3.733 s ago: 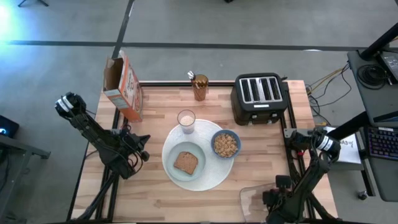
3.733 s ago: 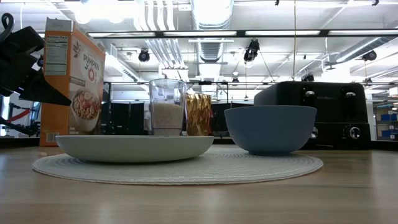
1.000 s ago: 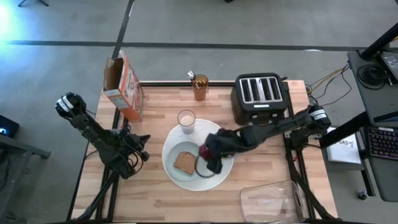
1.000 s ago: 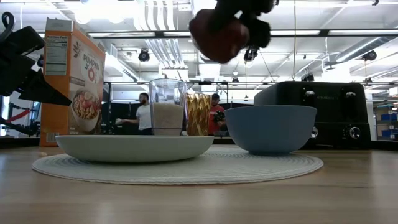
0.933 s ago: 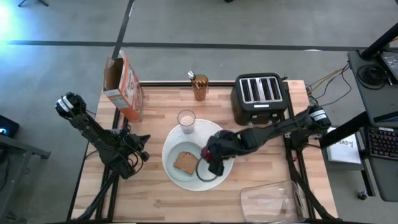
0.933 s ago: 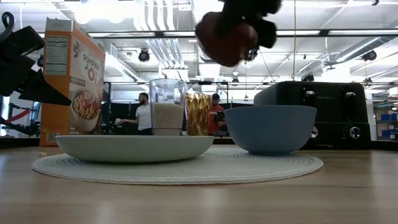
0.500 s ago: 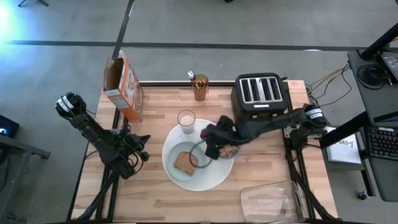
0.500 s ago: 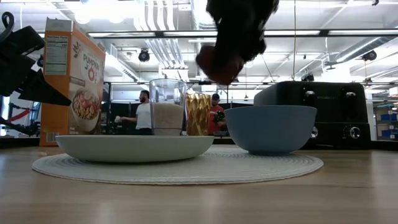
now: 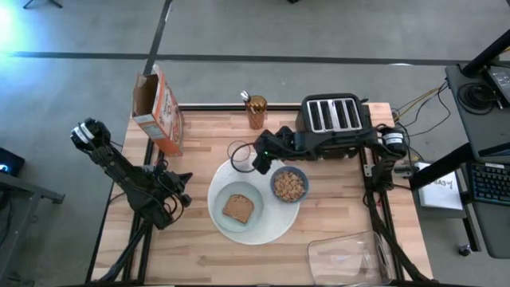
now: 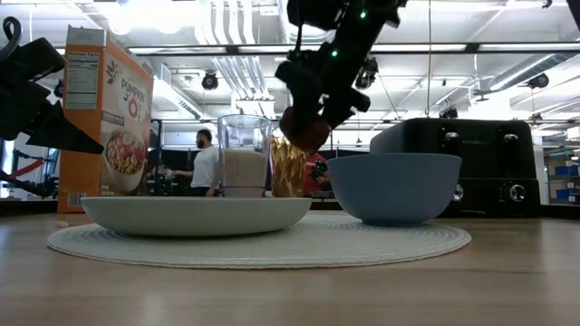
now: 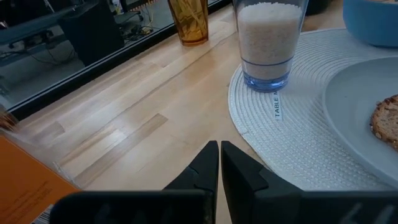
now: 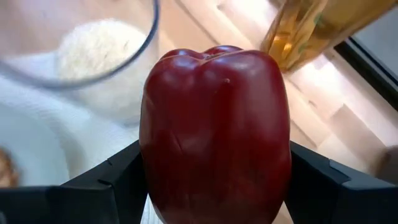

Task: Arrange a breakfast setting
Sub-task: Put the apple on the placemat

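My right gripper is shut on a dark red bell pepper, high over the round white mat, between the milk glass and the blue bowl of cereal. Brown toast lies flat on the pale plate in the middle of the mat. The glass and the bowl stand on the mat's far part. My left gripper is shut and empty, low over the table to the left of the mat. My right gripper pinches the pepper's two opposite sides between its two fingers. The fingers reach in from the table's right, slanting down. The pepper is lifted clear, well above the mat, close beside the glass's rim.
A black four-slot toaster stands at the far right under my right arm. An amber tumbler stands at the far edge, and an orange cereal box at the far left. A clear plastic tub lies near the front right corner.
My right gripper has carried the bell pepper from near the front right corner toward the table's far edge, past the bowl, to a spot beside the glass. It has risen and turned on the way. The pepper has stayed in the hold.
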Controlling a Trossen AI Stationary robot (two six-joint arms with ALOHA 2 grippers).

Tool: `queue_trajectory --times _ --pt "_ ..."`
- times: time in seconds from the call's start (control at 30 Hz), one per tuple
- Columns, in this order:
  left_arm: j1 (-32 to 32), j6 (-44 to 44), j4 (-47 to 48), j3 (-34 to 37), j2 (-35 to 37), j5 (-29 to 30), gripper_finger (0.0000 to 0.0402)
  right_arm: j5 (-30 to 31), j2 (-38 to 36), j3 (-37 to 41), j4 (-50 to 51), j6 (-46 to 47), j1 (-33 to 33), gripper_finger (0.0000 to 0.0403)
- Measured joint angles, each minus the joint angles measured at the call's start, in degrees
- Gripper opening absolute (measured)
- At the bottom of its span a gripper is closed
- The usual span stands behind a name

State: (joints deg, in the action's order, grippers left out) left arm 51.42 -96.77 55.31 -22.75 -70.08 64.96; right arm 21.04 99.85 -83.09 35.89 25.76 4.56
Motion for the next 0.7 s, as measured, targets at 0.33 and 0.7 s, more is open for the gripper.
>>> queue_trajectory --times 0.33,0.7 --pt "0.0 0.3 0.2 0.0 0.0 0.0 0.0002 -0.5 4.8 0.0 -0.9 1.8 1.1 0.0274" --pt "0.0 0.3 0.3 0.0 0.0 0.0 0.0002 -1.2 8.2 0.0 -0.2 2.9 1.1 0.0274"
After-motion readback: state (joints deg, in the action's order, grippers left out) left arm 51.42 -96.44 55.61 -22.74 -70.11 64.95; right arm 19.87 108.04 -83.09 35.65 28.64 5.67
